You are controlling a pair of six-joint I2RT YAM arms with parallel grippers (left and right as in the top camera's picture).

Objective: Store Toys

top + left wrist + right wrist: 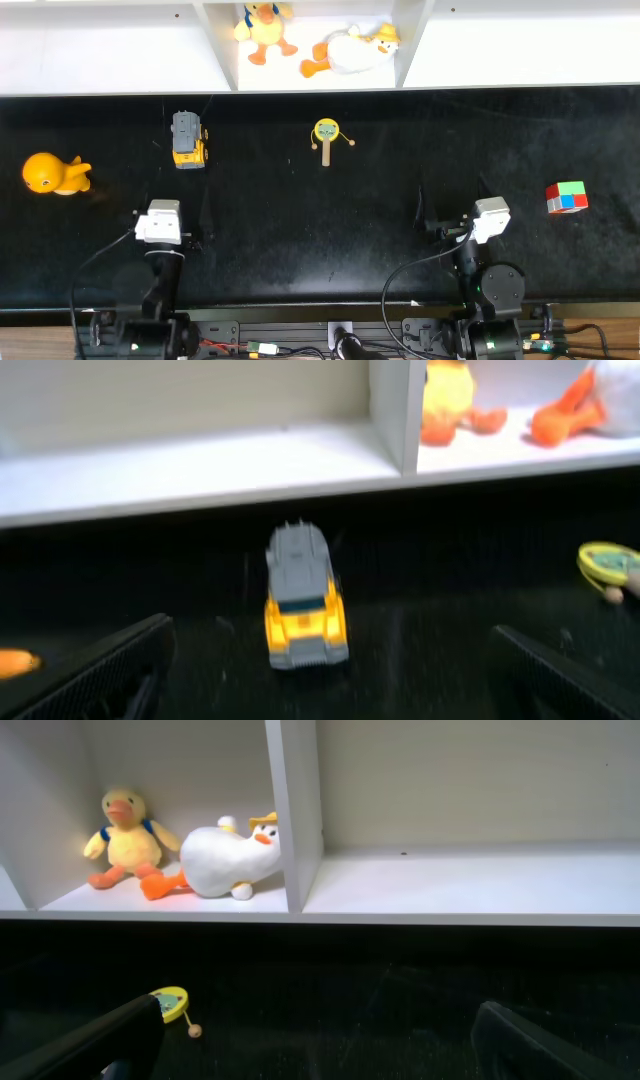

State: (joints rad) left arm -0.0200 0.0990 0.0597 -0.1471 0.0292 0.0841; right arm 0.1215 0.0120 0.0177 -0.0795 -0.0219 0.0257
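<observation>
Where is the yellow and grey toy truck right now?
In the top view, the toy truck stands on the black table's left half, ahead of the left gripper, between the orange duck and the green rattle.

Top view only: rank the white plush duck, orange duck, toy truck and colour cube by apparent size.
1. white plush duck
2. orange duck and toy truck, too close to separate
3. colour cube, smallest

Black tabletop, brown wooden strip along its near edge
</observation>
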